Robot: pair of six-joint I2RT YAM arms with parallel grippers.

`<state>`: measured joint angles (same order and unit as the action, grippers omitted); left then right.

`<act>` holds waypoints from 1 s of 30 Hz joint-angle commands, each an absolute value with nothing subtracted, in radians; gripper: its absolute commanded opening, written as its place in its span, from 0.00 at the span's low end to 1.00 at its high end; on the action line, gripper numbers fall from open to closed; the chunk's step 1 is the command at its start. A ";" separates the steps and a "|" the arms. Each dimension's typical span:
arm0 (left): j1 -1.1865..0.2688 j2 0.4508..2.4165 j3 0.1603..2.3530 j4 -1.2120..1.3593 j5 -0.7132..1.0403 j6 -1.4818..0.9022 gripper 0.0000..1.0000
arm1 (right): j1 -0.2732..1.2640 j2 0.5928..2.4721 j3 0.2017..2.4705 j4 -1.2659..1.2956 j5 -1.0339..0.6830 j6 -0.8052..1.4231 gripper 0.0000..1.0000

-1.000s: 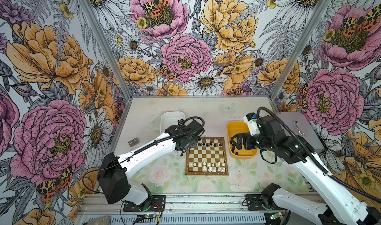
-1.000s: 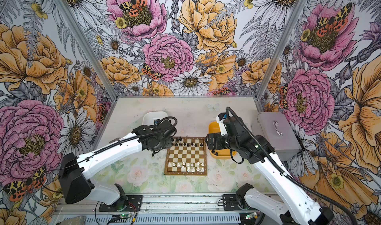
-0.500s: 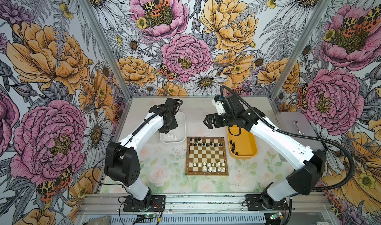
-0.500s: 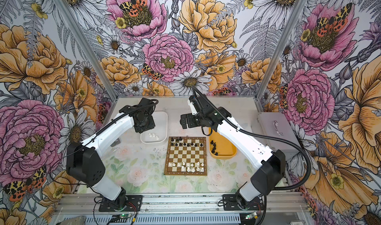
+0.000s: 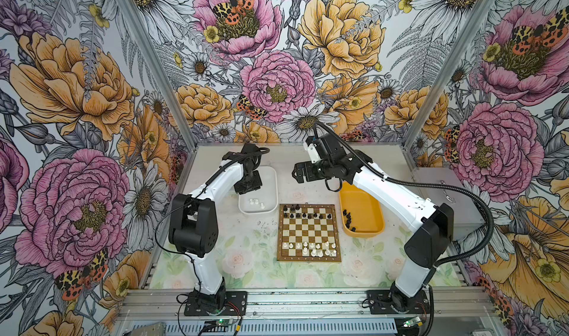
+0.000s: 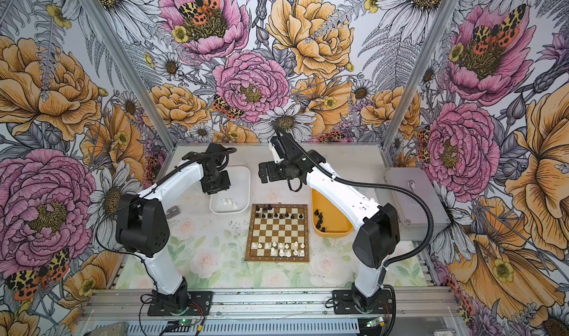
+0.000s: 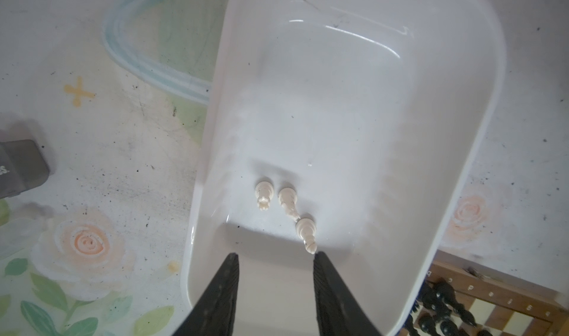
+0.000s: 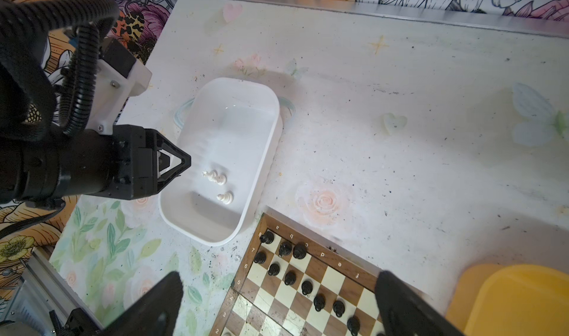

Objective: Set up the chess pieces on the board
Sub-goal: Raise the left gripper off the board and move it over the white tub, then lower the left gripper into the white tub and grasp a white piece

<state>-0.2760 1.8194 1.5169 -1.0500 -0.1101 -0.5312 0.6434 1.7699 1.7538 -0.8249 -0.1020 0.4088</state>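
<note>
- left claw (image 7: 275,255) is hovering half-open, empty, over the white rounded plastic tray (image 7: 338,103)
- three glossy white chessmen (image 7: 288,200) are lying inside it
- right claw (image 8: 278,276) is gaping wide, empty

White tray (image 5: 268,184): rounded rectangle with glossy inner walls, lying flat on the mat left of centre.
Yellow tray (image 5: 367,215): same shape, lying flat right of centre, well apart from the white tray.
Mat (image 5: 240,257): pale table cover printed with peach roses, green leaves, stars and hearts; peppered with dark specks.
Grey block (image 7: 21,168): small and dark grey, on the mat near its left edge.
Metal box (image 5: 455,214): grey lidded case with a handle on top, at the right edge of the table.
Walls (image 5: 277,82): three panels of pink and orange flower wallpaper with moths.
Corner posts (image 5: 155,66): bare aluminium, slanting in both top views.
Front rail (image 5: 308,300): slotted aluminium beam along the near edge.
</note>
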 commanded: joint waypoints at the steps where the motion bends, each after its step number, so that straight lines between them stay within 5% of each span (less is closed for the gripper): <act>1: -0.300 1.859 1.530 -1.019 -0.080 -0.523 0.42 | 0.649 1.786 1.790 -0.811 -0.083 0.393 1.00; 30: -0.319 1.966 1.492 -0.989 -0.092 -0.556 0.39 | 0.634 1.734 1.719 -0.804 -0.031 0.388 1.00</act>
<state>-0.3286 1.9438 1.5032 -1.0126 -0.0917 -0.5503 0.6399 1.7687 1.7306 -0.8246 -0.0521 0.3943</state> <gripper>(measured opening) 0.388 0.996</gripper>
